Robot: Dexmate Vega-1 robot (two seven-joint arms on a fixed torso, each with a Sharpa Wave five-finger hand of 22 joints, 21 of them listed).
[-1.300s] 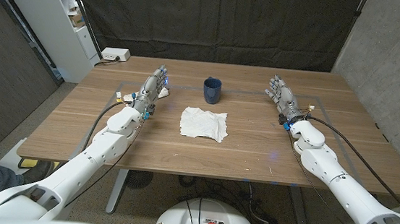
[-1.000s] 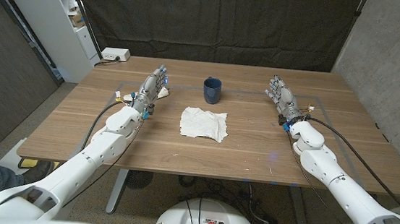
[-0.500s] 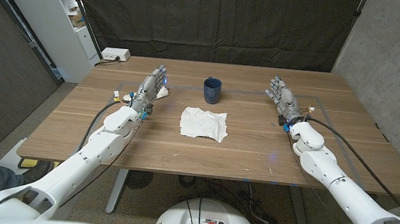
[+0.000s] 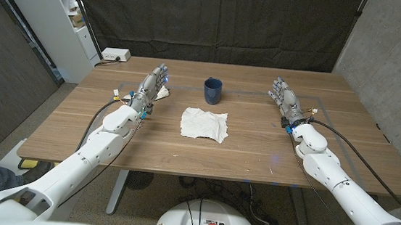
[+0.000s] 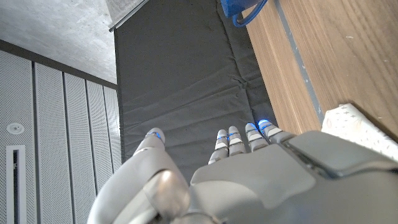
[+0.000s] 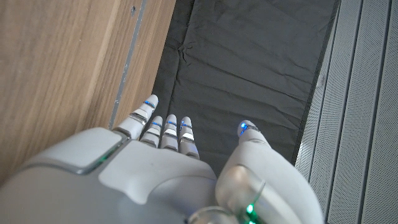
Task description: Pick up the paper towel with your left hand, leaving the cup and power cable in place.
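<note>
A crumpled white paper towel [image 4: 204, 124] lies in the middle of the wooden table [image 4: 255, 150]. Just behind it stands a dark blue cup [image 4: 212, 91], whose rim also shows in the left wrist view [image 5: 239, 9]. My left hand [image 4: 151, 90] stands to the left of the towel, apart from it, fingers straight and spread, holding nothing; its back shows in the left wrist view [image 5: 249, 180]. My right hand [image 4: 284, 98] stands far to the right, fingers also apart and empty, seen from behind in the right wrist view [image 6: 143, 174]. Black cables run from my wrists over the table.
A white power strip [image 4: 114, 55] sits on the table's back left corner, near a white shelf unit [image 4: 63, 13]. A dark curtain [image 4: 216, 19] hangs behind the table. Faint tape lines [image 4: 317, 108] mark the tabletop.
My left hand has shifted slightly back and up along the table's left side. The right hand, towel and cup stay where they were.
</note>
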